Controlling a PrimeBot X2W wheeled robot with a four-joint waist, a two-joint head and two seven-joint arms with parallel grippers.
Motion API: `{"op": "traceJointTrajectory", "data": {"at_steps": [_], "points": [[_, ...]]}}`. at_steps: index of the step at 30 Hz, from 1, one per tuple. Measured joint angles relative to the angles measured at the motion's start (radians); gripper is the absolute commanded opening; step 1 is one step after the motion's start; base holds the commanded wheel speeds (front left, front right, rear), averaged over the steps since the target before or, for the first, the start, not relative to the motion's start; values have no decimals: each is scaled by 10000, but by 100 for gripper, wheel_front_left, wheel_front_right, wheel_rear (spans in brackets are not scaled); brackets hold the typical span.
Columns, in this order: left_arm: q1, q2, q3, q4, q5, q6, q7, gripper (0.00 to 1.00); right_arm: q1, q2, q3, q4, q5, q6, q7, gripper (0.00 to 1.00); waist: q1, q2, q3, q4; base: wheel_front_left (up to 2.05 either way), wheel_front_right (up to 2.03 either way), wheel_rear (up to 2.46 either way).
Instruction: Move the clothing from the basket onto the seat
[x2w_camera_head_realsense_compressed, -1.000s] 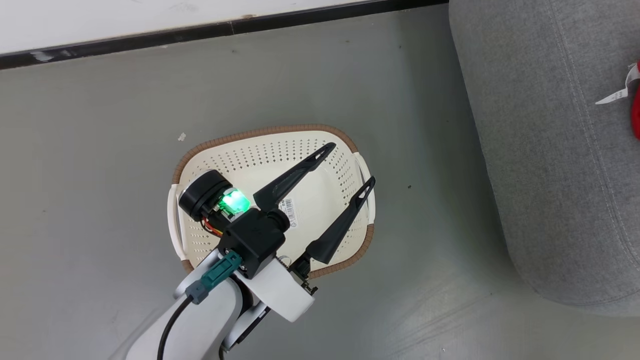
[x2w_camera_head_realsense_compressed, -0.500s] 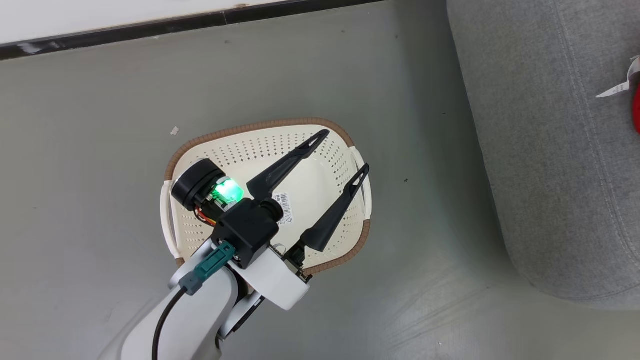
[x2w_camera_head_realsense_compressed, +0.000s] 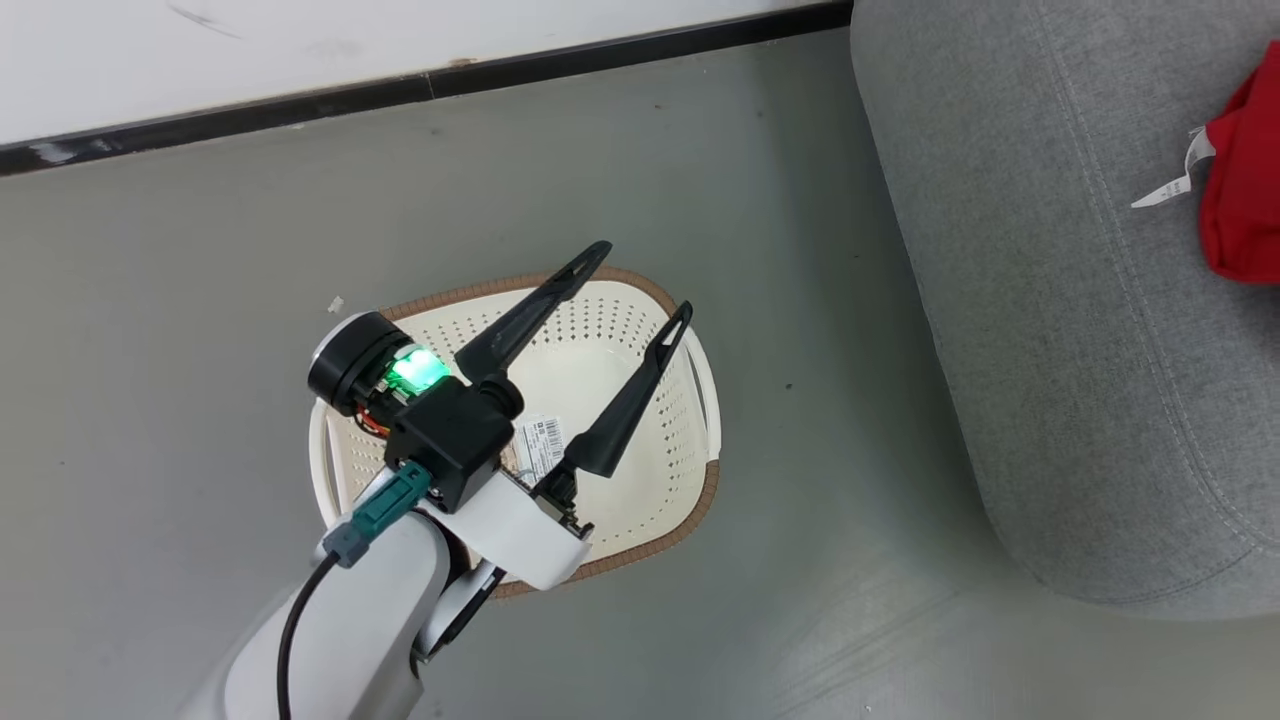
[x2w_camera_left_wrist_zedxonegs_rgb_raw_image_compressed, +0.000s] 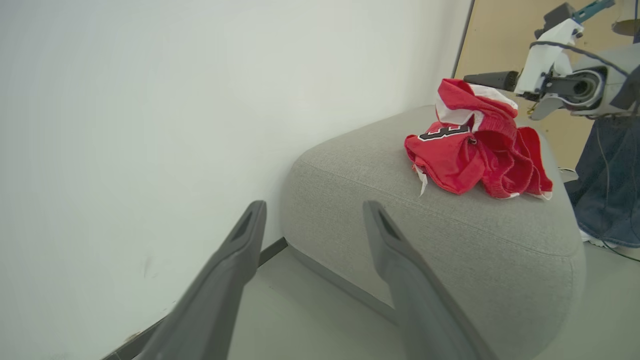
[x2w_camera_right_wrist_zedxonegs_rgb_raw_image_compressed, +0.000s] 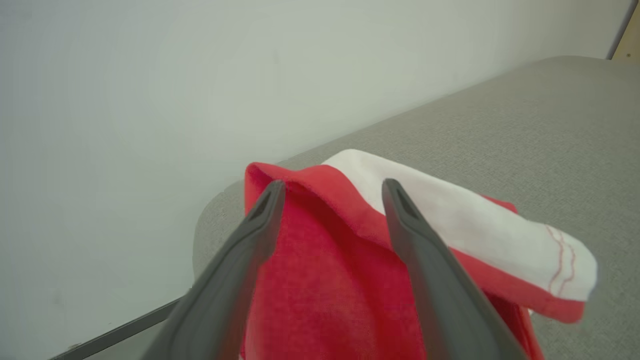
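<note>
The clothing (x2w_camera_left_wrist_zedxonegs_rgb_raw_image_compressed: 475, 150) is a crumpled heap of red jerseys with white trim, lying on the seat (x2w_camera_left_wrist_zedxonegs_rgb_raw_image_compressed: 450, 235), a grey sofa. In the head view its edge and a white tag show as clothing (x2w_camera_head_realsense_compressed: 1245, 200) at the far right of the seat (x2w_camera_head_realsense_compressed: 1050, 300). My right gripper (x2w_camera_right_wrist_zedxonegs_rgb_raw_image_compressed: 333, 186) is open just over the clothing (x2w_camera_right_wrist_zedxonegs_rgb_raw_image_compressed: 320, 280), and red cloth shows between its fingers. The right gripper (x2w_camera_left_wrist_zedxonegs_rgb_raw_image_compressed: 472, 78) hovers at the heap's top. My left gripper (x2w_camera_head_realsense_compressed: 642, 280) is open above the cream basket (x2w_camera_head_realsense_compressed: 690, 500), which holds nothing but its label sticker.
A white wall with a dark skirting strip (x2w_camera_head_realsense_compressed: 400, 90) runs along the far side of the grey floor (x2w_camera_head_realsense_compressed: 820, 450). A person's leg in blue jeans (x2w_camera_left_wrist_zedxonegs_rgb_raw_image_compressed: 605, 175) stands beside the sofa's far end. A small white scrap (x2w_camera_head_realsense_compressed: 335, 303) lies on the floor by the basket.
The head camera has turned, so more of the red clothing on the seat shows at the right edge. My open left gripper's tips now reach the basket's far rim.
</note>
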Motion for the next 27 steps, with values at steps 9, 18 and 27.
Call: {"op": "traceJointTrajectory", "data": {"at_steps": [9,18,27], "points": [[264,4,744,579,-334,458,-311,100,739,65,470,-949,403,0,-69,100,0,0,-575,-35,0,0,0],[937,-8,1720,1009,-529,1147,-510,100,1387,746,1582,-2372,345,0,-113,100,0,0,-1262,189,0,0,0],[1919,6,2667,1413,-652,1977,-527,100,1956,972,2079,-3427,107,0,-115,100,0,0,-1890,602,0,0,0]]}}
